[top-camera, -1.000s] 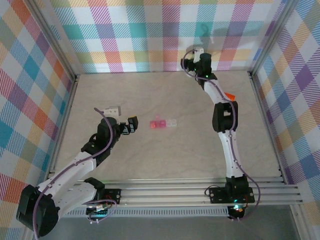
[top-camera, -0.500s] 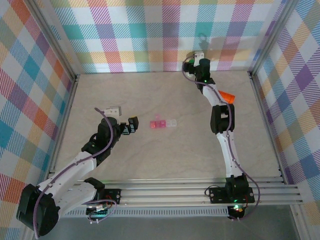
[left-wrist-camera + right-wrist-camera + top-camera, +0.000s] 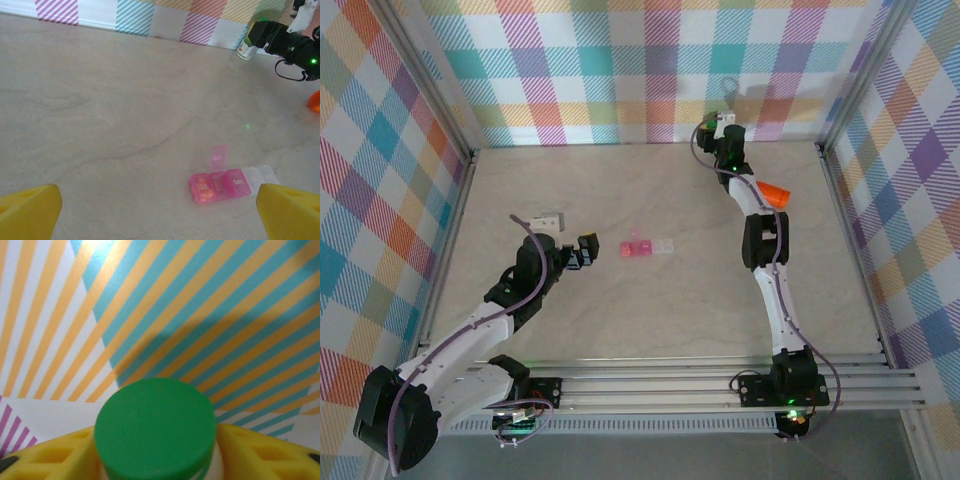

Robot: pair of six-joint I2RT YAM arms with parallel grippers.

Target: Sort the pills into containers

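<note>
By the back wall my right gripper [image 3: 710, 126] is shut on a small white bottle [image 3: 244, 49]; its green cap [image 3: 156, 425] sits between the yellow fingers [image 3: 47, 460], which press on both sides. An orange vial [image 3: 772, 192] lies on its side beside the right arm. At mid-table lies a pink see-through pill box [image 3: 640, 247], one lid raised, with orange pills [image 3: 203, 187] in its left compartment. My left gripper [image 3: 585, 250] hangs open just left of that box, nothing between its fingers [image 3: 30, 212].
Checked walls close the table at the back and both sides. A clear section [image 3: 262, 175] joins the pink box on its right. The right arm [image 3: 765, 240] stretches from the near rail to the back wall. Bare marbled tabletop [image 3: 570, 190] lies around the box.
The right gripper has moved a little right along the back wall and narrowed its jaws onto the green-capped bottle. More of the orange vial shows. The left arm has stayed still.
</note>
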